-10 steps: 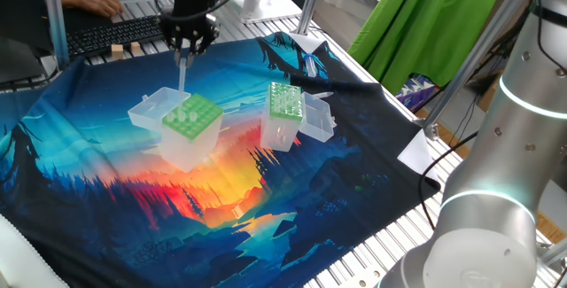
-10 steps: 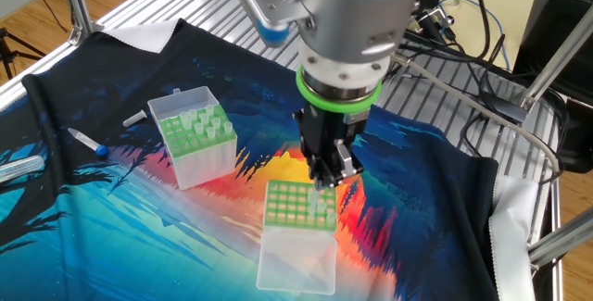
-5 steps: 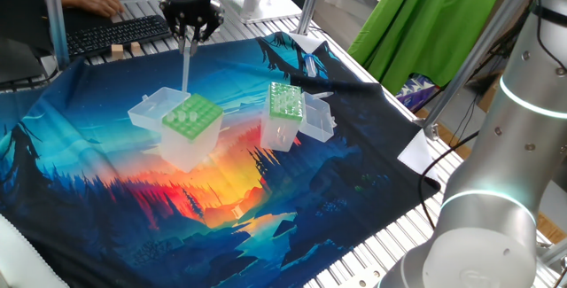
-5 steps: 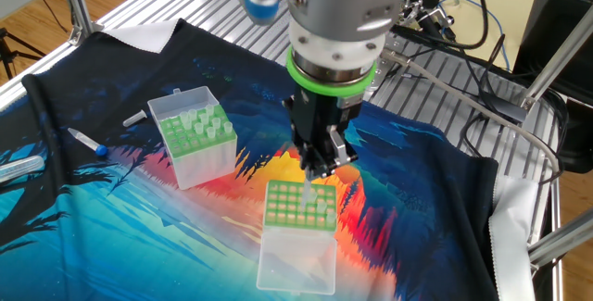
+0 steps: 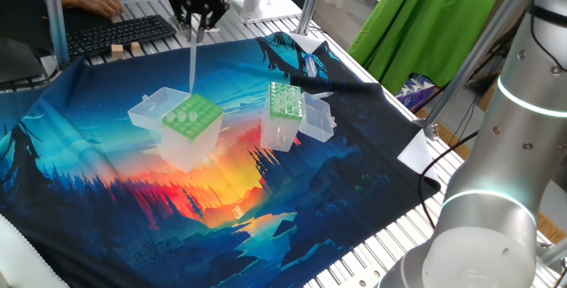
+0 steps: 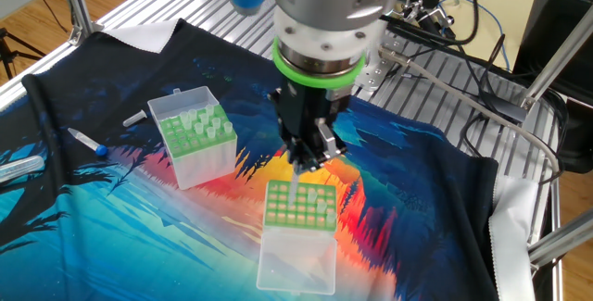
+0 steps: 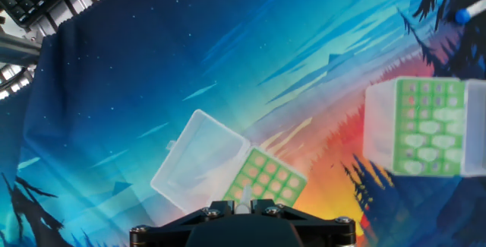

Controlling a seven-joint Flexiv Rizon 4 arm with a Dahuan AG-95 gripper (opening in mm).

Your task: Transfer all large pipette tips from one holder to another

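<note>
Pinches 1 whitish pipette tip (image 5: 193, 58) by its wide end in the gripper (image 5: 197, 24), fingers closed onto it and pointing straight down. Hangs the tip upright over the wide-holed box (image 5: 190, 121), narrow end just above the light-green top. Shows that box's clear lid (image 5: 146, 109) swung open and hanging out from the box's top edge above the printed cloth (image 5: 106, 190). Places the narrower box (image 5: 285, 111), with its finely holed green top, well apart to the side, lid open too, with several tips standing in it in the other fixed view. Has only cloth lying between the 2 boxes. Puts a blue-capped pen (image 6: 88, 141) near the narrower box. Sets a keyboard (image 5: 120, 33) and a person's hand (image 5: 93, 0) behind the gripper, past the cloth's edge. Drapes green fabric (image 5: 425, 22) at the far side.
</note>
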